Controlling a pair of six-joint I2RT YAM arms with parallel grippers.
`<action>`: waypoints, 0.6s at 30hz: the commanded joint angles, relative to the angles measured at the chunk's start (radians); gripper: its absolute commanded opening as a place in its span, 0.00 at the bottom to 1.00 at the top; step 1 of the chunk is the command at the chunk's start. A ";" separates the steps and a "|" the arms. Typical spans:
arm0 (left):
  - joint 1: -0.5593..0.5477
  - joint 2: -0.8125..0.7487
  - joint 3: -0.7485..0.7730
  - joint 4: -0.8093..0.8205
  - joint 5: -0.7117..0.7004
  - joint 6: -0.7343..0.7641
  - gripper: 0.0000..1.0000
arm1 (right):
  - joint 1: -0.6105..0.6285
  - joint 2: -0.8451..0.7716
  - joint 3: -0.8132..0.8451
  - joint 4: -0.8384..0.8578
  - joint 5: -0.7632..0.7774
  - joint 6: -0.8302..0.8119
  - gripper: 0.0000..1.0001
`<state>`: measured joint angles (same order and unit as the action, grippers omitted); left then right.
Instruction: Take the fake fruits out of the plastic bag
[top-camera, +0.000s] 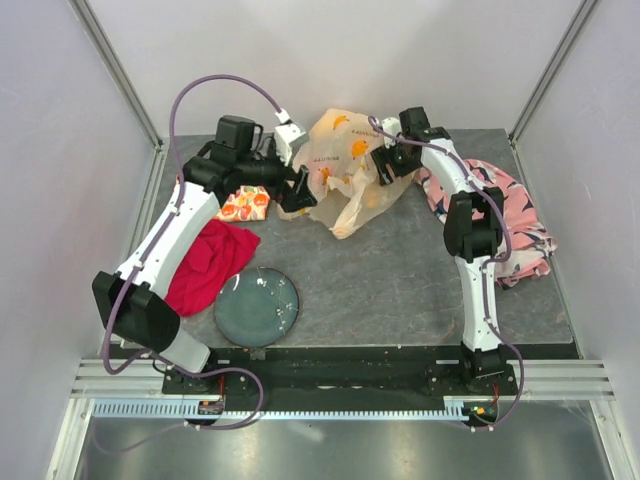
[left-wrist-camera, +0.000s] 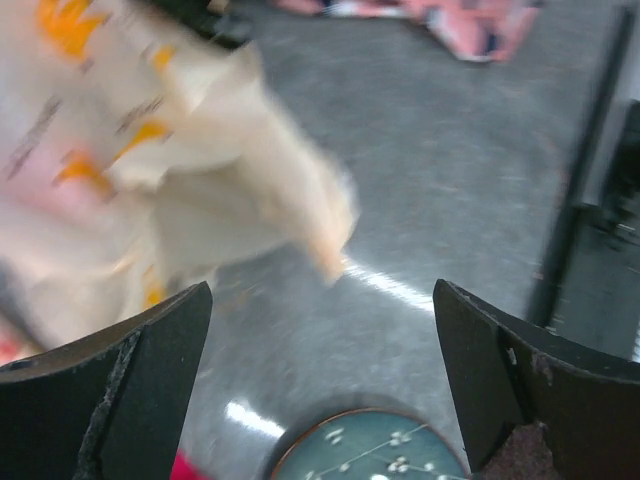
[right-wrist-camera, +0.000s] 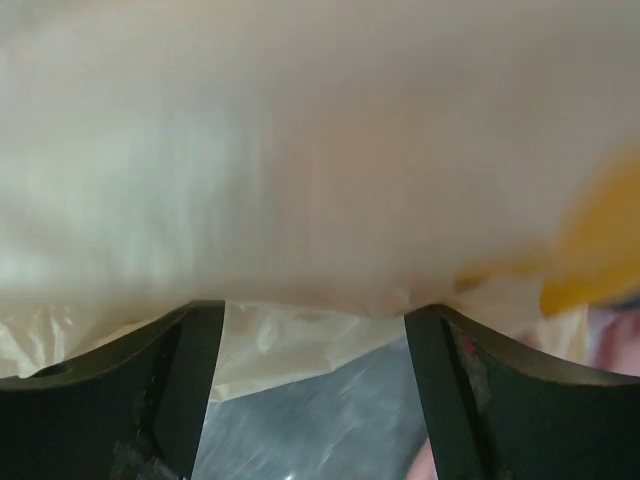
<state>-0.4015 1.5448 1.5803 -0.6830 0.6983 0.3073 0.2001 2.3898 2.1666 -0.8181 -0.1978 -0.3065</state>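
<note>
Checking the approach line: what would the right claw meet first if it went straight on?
The right claw would meet the plastic bag first; its film fills the view just ahead, though exact depth is unclear.

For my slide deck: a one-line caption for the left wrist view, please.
Open left hand near the blurred yellow-printed plastic bag, with a teal plate at the lower edge.

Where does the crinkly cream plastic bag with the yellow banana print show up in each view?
Top external: the cream banana-print plastic bag is at far centre.
Left wrist: the bag is upper left, blurred.
Right wrist: the bag fills the upper frame.
Shared landmark: the grey tabletop, seen in all three.
</note>
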 joint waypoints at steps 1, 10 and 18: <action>0.067 0.021 -0.045 0.011 -0.258 0.018 0.99 | -0.028 0.011 0.154 0.030 0.009 -0.092 0.81; 0.049 0.176 -0.077 0.167 -0.474 0.156 0.99 | -0.030 -0.579 -0.365 0.002 -0.262 0.064 0.87; 0.049 0.360 0.027 0.134 -0.548 0.346 0.95 | 0.094 -0.782 -0.646 -0.001 -0.436 0.224 0.97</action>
<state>-0.3538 1.8542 1.5337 -0.5678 0.1997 0.5171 0.2173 1.5631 1.6466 -0.8055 -0.5407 -0.1806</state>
